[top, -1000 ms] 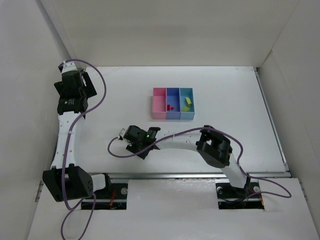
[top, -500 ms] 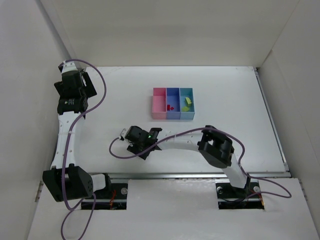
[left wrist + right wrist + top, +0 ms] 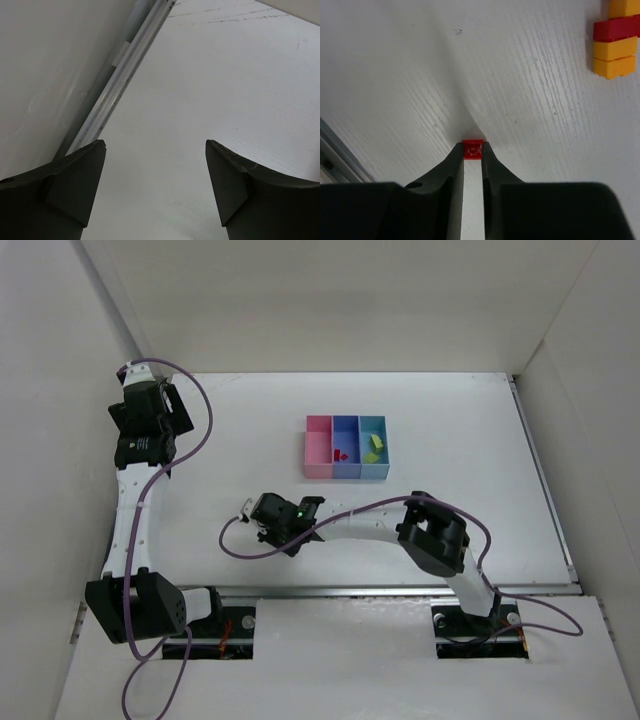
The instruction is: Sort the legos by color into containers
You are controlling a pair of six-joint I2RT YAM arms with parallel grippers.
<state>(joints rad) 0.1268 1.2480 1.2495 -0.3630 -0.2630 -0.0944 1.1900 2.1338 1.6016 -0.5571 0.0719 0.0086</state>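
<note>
Broadly, a white bench [image 3: 460, 410] boxed in by pale walls, with both arms bolted at its near edge. First the left arm [image 3: 128, 510], stretched up along the left wall, wrist close to the far left corner. Then the right arm [image 3: 370, 530], bent at the elbow and reaching leftward across the near middle of the bench.

Further out, a little past the centre, the containers [image 3: 346, 477]: three joined bins in one row, with the pink bin [image 3: 318, 445] at the left, the blue bin [image 3: 346, 432] in the middle and the light cyan bin [image 3: 372, 471] at the right.

Next the left claw [image 3: 155, 150], spread wide, only bare bench showing between its dark fingers, with a metal rail [image 3: 125, 75] and the wall just beside it. Then the right claw [image 3: 473, 146], drawn narrow and pinching a red brick [image 3: 473, 150] at the very fingertips, well apart from the containers. Cannot tell whether resting on the bench or raised off it.

Smallest, the other legos. Up and to the right in the right wrist view, a column of bricks [image 3: 616, 40] lying on the bench, orange-yellow with one red among them, touching end to end. In the blue bin, red bricks [image 3: 341, 454]. In the light cyan bin, yellow-green bricks [image 3: 377, 440].
</note>
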